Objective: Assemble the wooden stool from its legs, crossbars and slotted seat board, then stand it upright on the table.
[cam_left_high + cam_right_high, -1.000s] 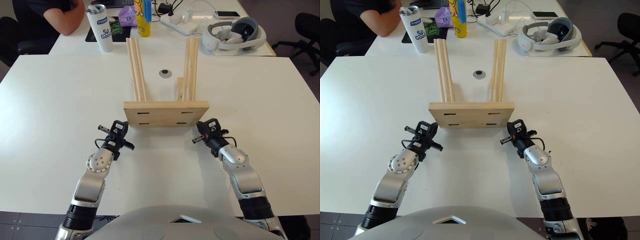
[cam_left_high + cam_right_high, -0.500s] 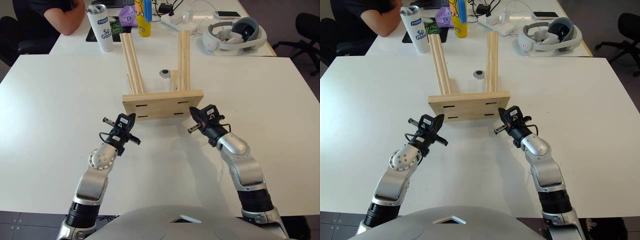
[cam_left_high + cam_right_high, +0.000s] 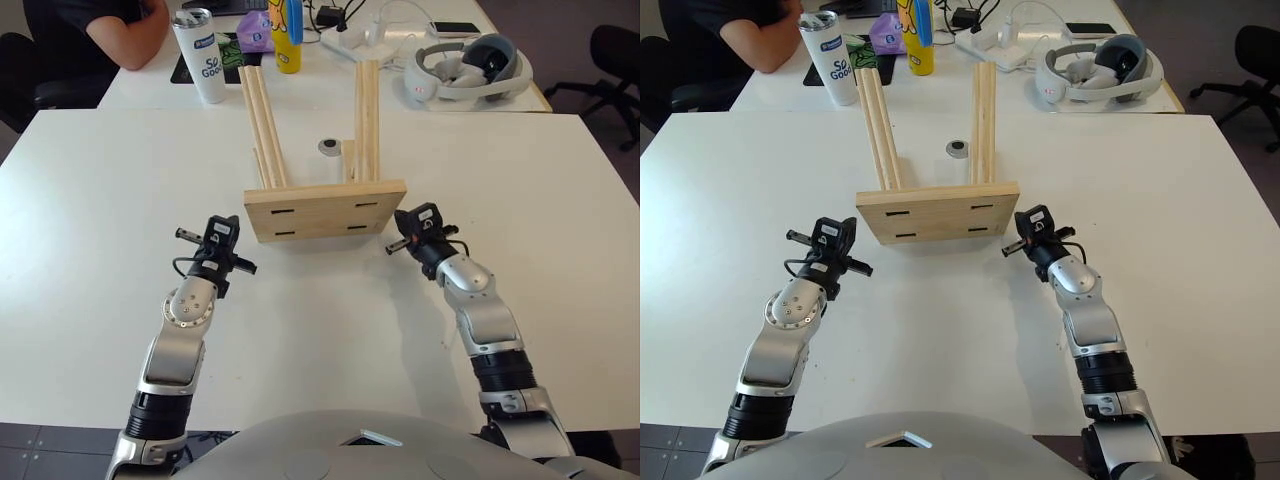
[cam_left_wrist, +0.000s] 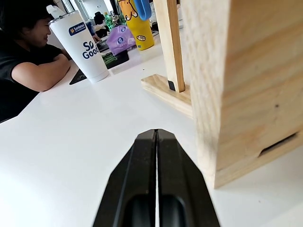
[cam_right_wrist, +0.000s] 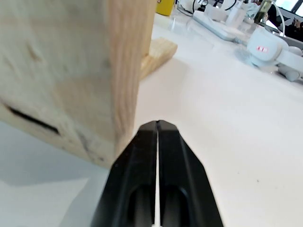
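Note:
The wooden stool lies on its side in the middle of the white table. Its slotted seat board (image 3: 326, 211) stands on edge facing me, and the legs (image 3: 262, 125) point away toward the far edge. No crossbar joins the left legs to the right legs. My left gripper (image 3: 218, 240) hovers just left of the board's left end, shut and holding nothing. At the board's right end my right gripper (image 3: 414, 226) is also shut and empty. In the wrist views each board end (image 4: 236, 85) (image 5: 71, 71) stands close beside the closed fingertips.
A small round black item (image 3: 328, 147) sits on the table between the stool's legs. On the desk behind stand a white tumbler (image 3: 203, 55), a yellow bottle (image 3: 288, 35), a power strip (image 3: 360, 45) and a headset (image 3: 465, 70).
The stool was pushed away from me in the first half second, then stayed put. Both grippers have since drawn outward from the board's lower corners, left one leftward, right one rightward.

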